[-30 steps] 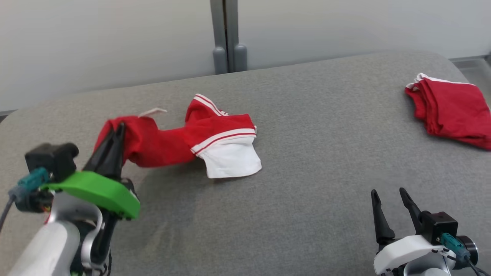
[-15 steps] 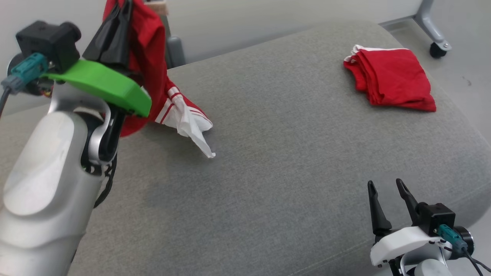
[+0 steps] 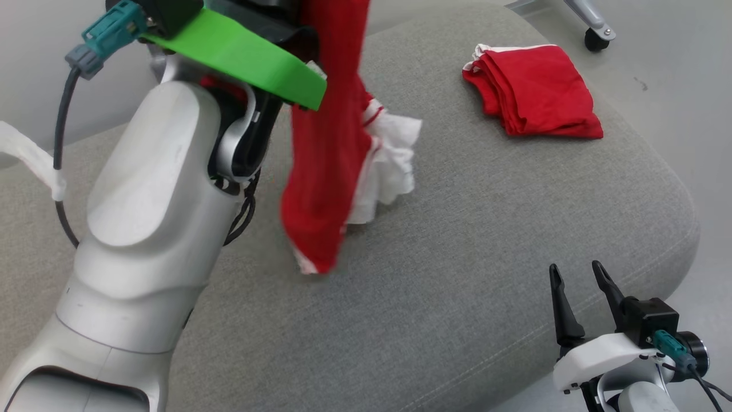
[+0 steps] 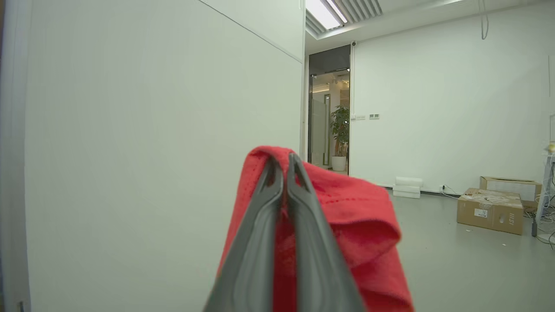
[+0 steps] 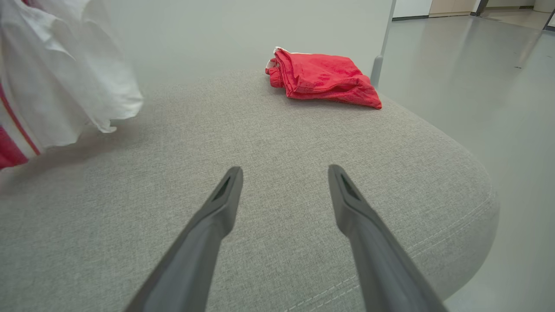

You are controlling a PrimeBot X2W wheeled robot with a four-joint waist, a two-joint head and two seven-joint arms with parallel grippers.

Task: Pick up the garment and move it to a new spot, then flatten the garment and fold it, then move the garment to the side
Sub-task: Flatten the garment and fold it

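The garment [image 3: 326, 143], red with white striped trim, hangs in a long bunch from my raised left arm over the grey cushion [image 3: 457, 240]. I cannot tell whether its lower end touches the cushion. In the left wrist view my left gripper [image 4: 284, 162] is shut on a red fold of the garment [image 4: 355, 208], held high in the air. My right gripper [image 3: 575, 269] stands open and empty near the cushion's front right corner. In the right wrist view the right gripper [image 5: 285, 171] points across the cushion [image 5: 260, 130], with the garment's white part [image 5: 65, 78] hanging at far left.
A second red garment, folded [image 3: 534, 91], lies at the cushion's far right corner, also seen folded [image 5: 323, 78] ahead of the right fingers. Past the cushion's right edge is floor with a caster wheel [image 3: 595, 40]. A cardboard box [image 4: 492, 210] sits by the far wall.
My left arm has lifted the garment off the cushion, so it now hangs bunched. The head camera has turned, shifting the whole scene. The right gripper has stayed open.
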